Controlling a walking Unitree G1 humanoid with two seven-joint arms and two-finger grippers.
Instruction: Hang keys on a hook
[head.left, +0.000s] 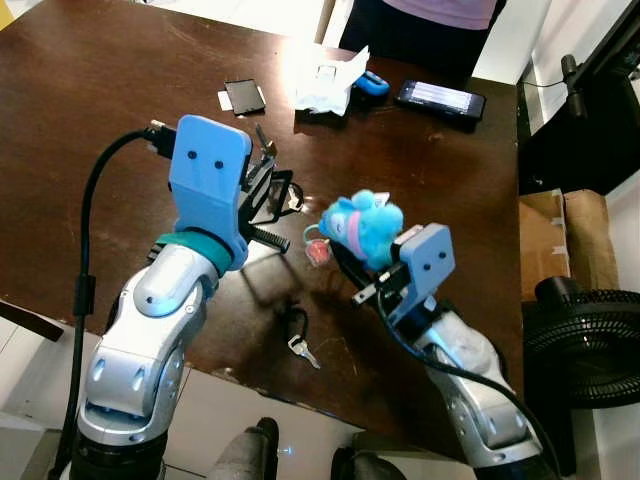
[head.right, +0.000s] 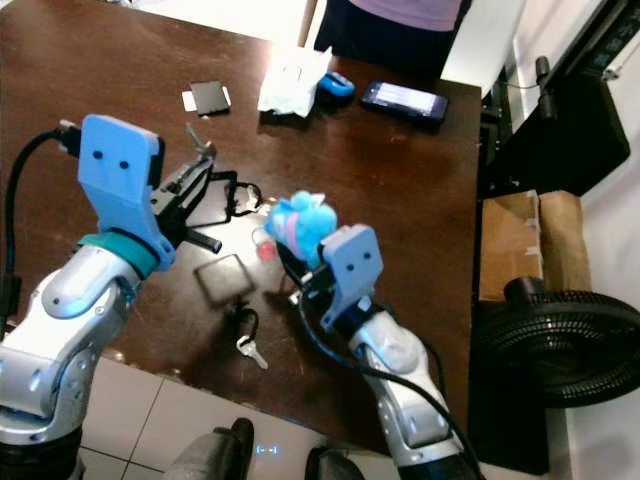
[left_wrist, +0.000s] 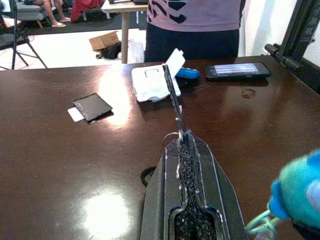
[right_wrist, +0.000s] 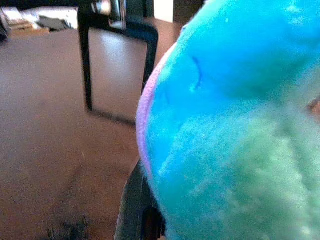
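Loose key (head.left: 300, 345): nearest me, I see a small key on a dark ring lying flat near the table's front edge, between my two arms, untouched.
Right end effector (head.left: 352, 262): I have it clamped on the blue plush toy (head.left: 362, 226), which I take for the keychain's charm; a pink ring (head.left: 316, 251) dangles beside it, just above the table.
Left end effector (head.left: 268, 190): it hovers over the table, fingers closed on a black looped stand (head.left: 283, 196), holding it up.
Table (head.left: 120, 90): dark wood, glossy, carrying everything here.
Far edge: a black card (head.left: 245, 96), a white cloth (head.left: 325, 82), a blue item (head.left: 372, 82) and a phone (head.left: 441, 98); a person stands just behind.
Done: I judge the pickup finished, since the plush bunch is lifted in my right grip.
Left: hanging remains. I cannot tell for certain that the black stand is the hook; if so, the pink ring is near it but not yet on it.
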